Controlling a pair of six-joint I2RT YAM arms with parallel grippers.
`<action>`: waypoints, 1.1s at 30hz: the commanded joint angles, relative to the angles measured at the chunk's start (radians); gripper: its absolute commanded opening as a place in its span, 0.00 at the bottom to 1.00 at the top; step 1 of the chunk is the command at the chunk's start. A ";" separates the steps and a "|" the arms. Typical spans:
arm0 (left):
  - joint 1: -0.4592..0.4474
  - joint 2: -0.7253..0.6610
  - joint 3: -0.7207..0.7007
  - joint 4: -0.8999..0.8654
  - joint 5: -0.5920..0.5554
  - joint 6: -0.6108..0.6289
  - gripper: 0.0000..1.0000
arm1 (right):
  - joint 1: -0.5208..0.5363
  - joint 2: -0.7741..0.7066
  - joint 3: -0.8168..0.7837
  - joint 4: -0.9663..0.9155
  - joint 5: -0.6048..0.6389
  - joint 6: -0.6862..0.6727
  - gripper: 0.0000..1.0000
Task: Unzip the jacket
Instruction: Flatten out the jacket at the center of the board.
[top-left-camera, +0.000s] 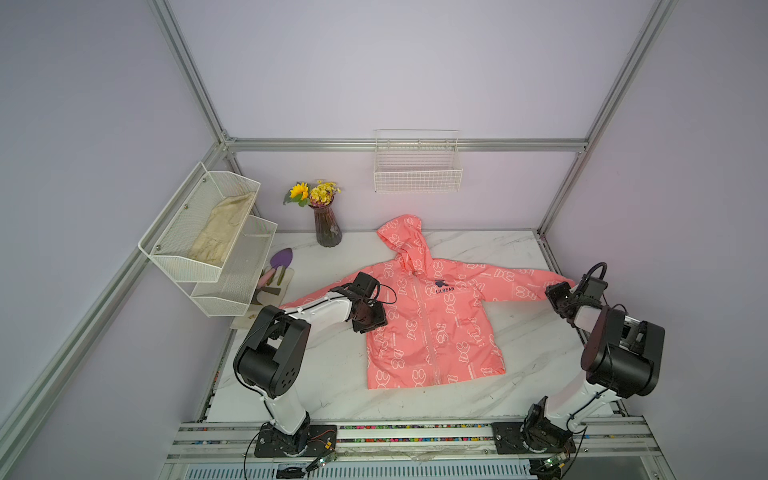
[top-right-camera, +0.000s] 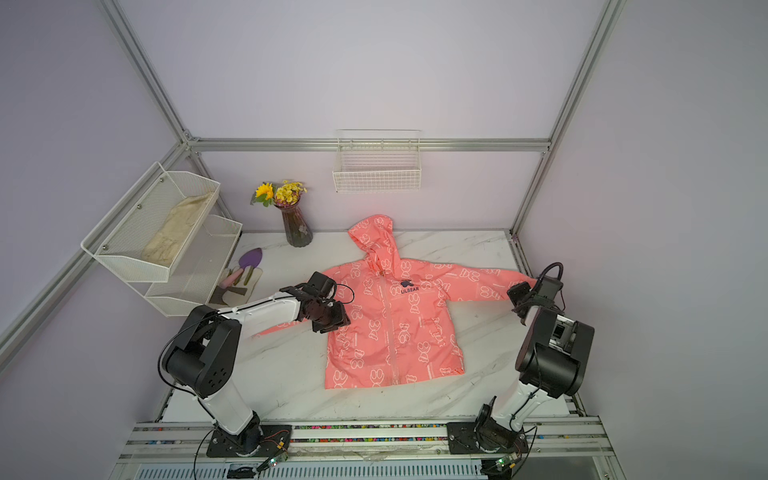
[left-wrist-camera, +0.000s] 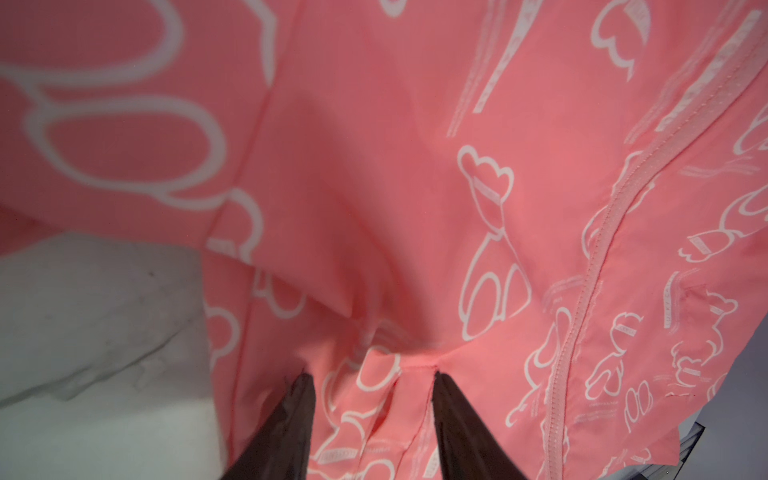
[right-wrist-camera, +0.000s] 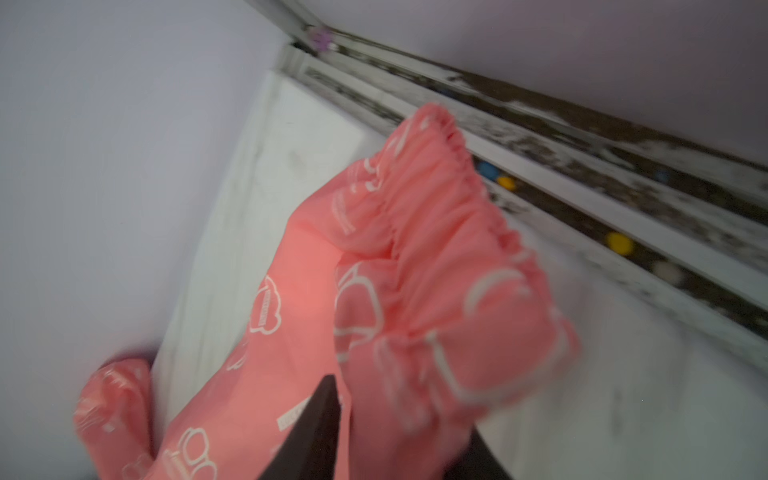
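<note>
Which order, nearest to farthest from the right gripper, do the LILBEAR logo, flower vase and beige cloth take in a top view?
From the right gripper:
1. LILBEAR logo, on the chest of the jacket.
2. flower vase, at the back.
3. beige cloth, in the upper shelf bin, opposite side.
</note>
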 joint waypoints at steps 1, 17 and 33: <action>0.013 -0.031 0.048 -0.033 -0.017 0.032 0.48 | -0.049 -0.002 0.043 -0.225 0.036 0.059 0.50; 0.094 0.135 0.330 -0.052 -0.029 0.097 0.43 | 0.219 0.108 0.409 -0.344 -0.187 -0.117 0.41; 0.234 0.292 0.348 -0.011 -0.028 0.047 0.22 | 0.536 0.375 0.550 -0.405 -0.146 -0.147 0.10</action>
